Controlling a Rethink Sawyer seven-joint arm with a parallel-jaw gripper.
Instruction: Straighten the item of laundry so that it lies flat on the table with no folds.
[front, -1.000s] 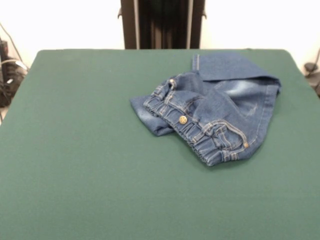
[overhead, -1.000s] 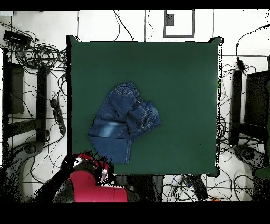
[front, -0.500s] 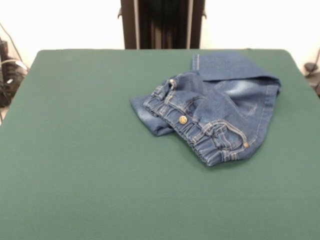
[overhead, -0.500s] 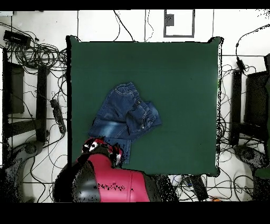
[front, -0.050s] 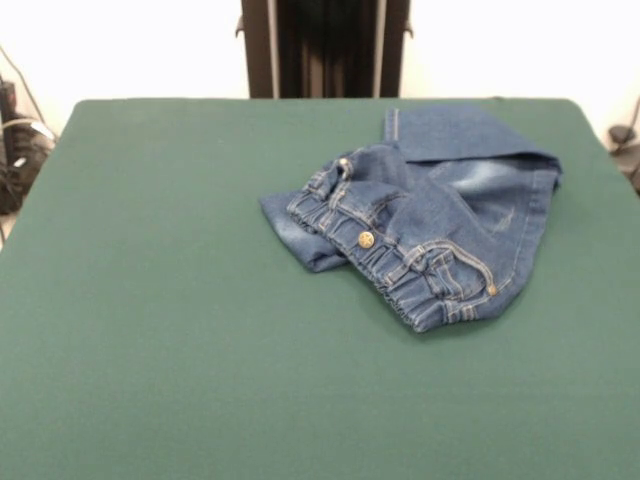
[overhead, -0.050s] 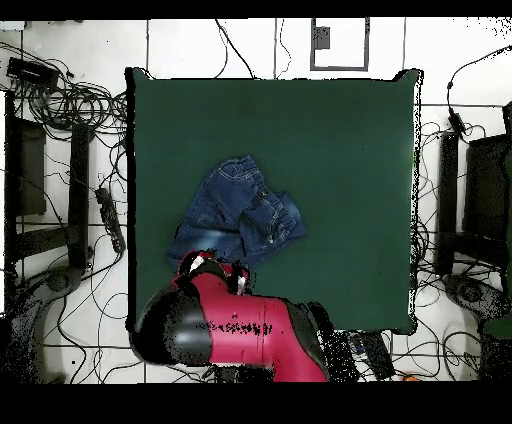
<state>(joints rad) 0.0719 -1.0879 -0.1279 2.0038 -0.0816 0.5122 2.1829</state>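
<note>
The jeans (front, -0.050s: 425, 225) lie crumpled on the green counter (front, -0.050s: 180, 350), in the front view right of centre and toward the far edge. The gathered waistband (front, -0.050s: 400, 265) is turned up toward the camera with the brass button (front, -0.050s: 366, 239) showing, and one leg (front, -0.050s: 455, 135) is folded flat behind the bunched seat. No fold has been taken out; the garment sits exactly as it did a second ago.

What has changed is the arm (overhead, -0.050s: 235, 325). In the overhead view it has swung in from the counter's near corner and now reaches over the edge, its head (overhead, -0.050s: 210, 268) above the folded leg — covering most of the cuff end, which was in plain sight a moment earlier. My reading: an approach to that leg, with the straightening itself not yet begun.

Limits of inspection: the front view shows none of the arm. Overhead, the wrist housing hides the fingers, so I cannot tell whether they are spread or closed, but nothing touches the denim — they are still well above the cloth.
</note>
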